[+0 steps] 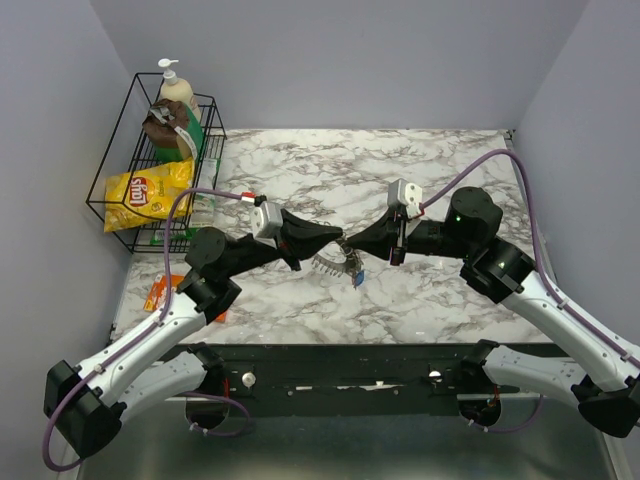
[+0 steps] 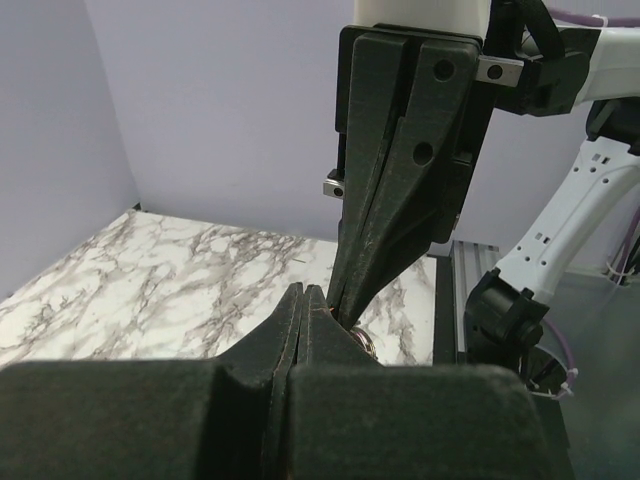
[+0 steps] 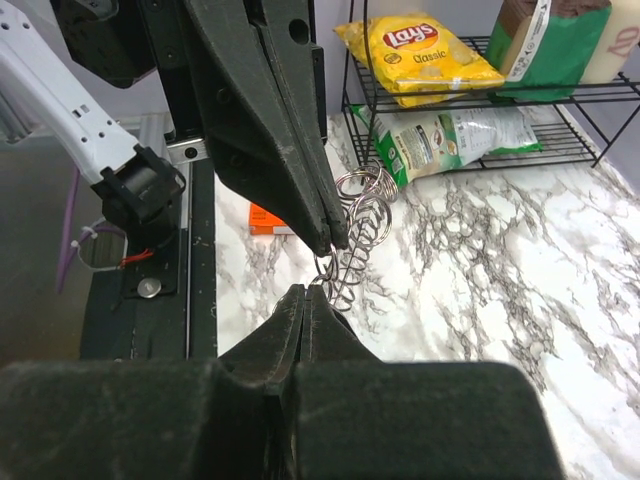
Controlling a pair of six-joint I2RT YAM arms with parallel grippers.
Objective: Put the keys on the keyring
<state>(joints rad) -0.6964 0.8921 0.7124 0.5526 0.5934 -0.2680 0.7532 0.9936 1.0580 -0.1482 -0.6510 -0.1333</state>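
Observation:
The keyring [image 1: 330, 262], a silvery wire ring fringed with small silver pieces, hangs high above the marble table between my two grippers. A blue-headed key [image 1: 357, 280] dangles from its right side. My left gripper [image 1: 340, 246] is shut on the ring's upper edge. My right gripper [image 1: 352, 248] meets it tip to tip and is shut on the ring too. In the right wrist view the ring's coils [image 3: 360, 230] hang between the left fingers [image 3: 300, 190] and my right gripper [image 3: 307, 292]. In the left wrist view my left gripper [image 2: 303, 292] is shut and a bit of metal [image 2: 362, 340] shows beside it. Green and red keys are out of view.
A black wire rack [image 1: 125, 180] stands at the far left, holding a yellow chips bag [image 1: 148, 192], a soap bottle [image 1: 180, 95] and a brown-green bag [image 1: 168, 128]. An orange packet [image 1: 160, 292] lies by the left table edge. A green-white bag [image 3: 440, 140] lies on the rack's lower shelf.

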